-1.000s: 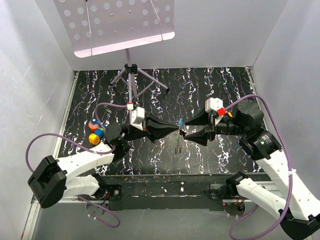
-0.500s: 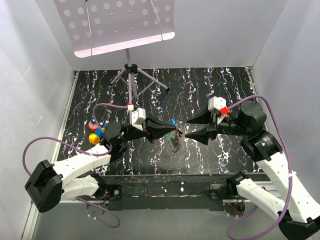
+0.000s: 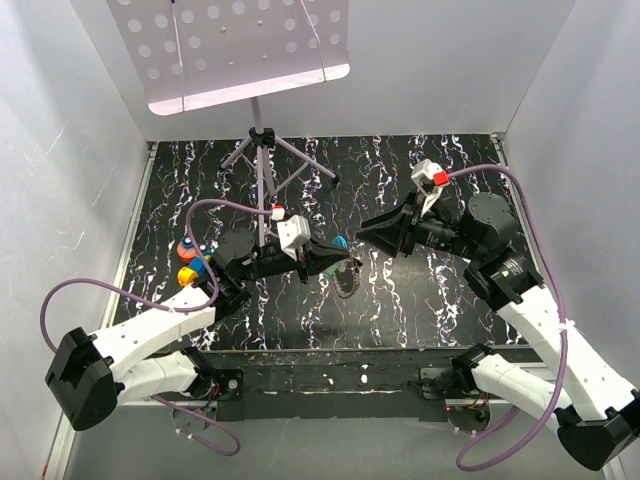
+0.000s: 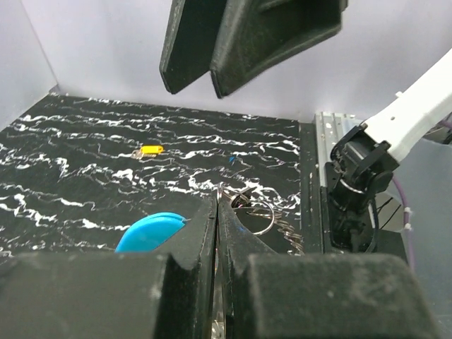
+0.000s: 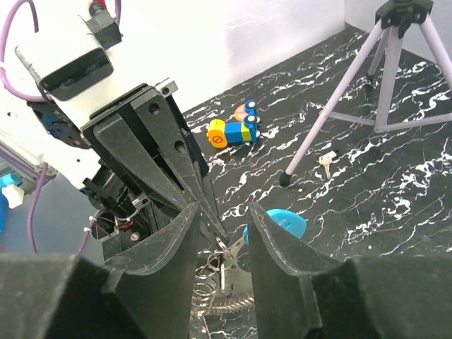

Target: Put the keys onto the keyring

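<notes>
We log the left claw (image 4: 217, 212) clamped shut on the bright-blue-tagged metal keyring (image 4: 248, 210), its grey chain loop hanging below the tips over the black marbled desk (image 3: 420, 300). The right claw (image 5: 222, 212) faces it close by, not touching, fingers parted with nothing between them. Farther back, one small metal key (image 5: 325, 162) lies flat beside a foot of the lilac tripod (image 3: 262, 135).
</notes>
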`<state>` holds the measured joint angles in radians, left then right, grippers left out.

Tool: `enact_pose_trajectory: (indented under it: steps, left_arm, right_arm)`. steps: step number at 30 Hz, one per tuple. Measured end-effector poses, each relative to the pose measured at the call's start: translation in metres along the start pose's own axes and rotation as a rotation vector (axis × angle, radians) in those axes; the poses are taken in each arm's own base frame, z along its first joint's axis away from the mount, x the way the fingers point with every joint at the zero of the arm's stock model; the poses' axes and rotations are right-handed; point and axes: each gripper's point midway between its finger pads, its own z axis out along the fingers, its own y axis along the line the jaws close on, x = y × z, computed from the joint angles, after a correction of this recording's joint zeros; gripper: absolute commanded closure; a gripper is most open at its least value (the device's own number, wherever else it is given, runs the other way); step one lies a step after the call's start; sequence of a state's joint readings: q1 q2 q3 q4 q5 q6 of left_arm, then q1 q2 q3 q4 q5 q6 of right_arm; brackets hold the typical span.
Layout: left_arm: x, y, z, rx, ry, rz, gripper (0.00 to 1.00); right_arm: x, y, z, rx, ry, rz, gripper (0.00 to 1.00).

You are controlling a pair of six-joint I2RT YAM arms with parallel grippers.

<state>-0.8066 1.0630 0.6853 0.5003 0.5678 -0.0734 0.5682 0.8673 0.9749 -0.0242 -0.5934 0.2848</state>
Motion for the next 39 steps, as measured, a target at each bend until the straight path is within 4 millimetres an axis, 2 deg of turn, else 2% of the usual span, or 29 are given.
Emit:
enact_pose_trajectory:
  steps: [6,12,18,24,33,39]
  left_arm:
    - [0.008,0.011,-0.001,-0.053,0.051,0.008,1.00]
    - [0.015,0.018,-0.002,-0.094,0.078,-0.001,1.00]
    - [0.013,0.026,0.002,-0.133,0.081,-0.029,1.00]
    - [0.009,0.031,0.005,-0.160,0.073,-0.056,1.00]
    - [0.010,0.034,0.005,-0.177,0.077,-0.072,1.00]
    - [0.011,0.035,0.005,-0.185,0.077,-0.081,1.00]
  right_arm:
    - [0.018,-0.005,0.005,0.010,0.070,-0.001,0.49]
    - [0.037,-0.009,0.005,0.009,0.144,-0.042,0.49]
    - [0.055,-0.016,0.012,0.037,0.211,-0.060,0.50]
    - [0.056,-0.026,0.018,0.102,0.229,-0.086,0.51]
    - [0.052,-0.039,0.019,0.169,0.234,-0.117,0.62]
    - [0.058,-0.038,0.016,0.169,0.262,-0.115,0.62]
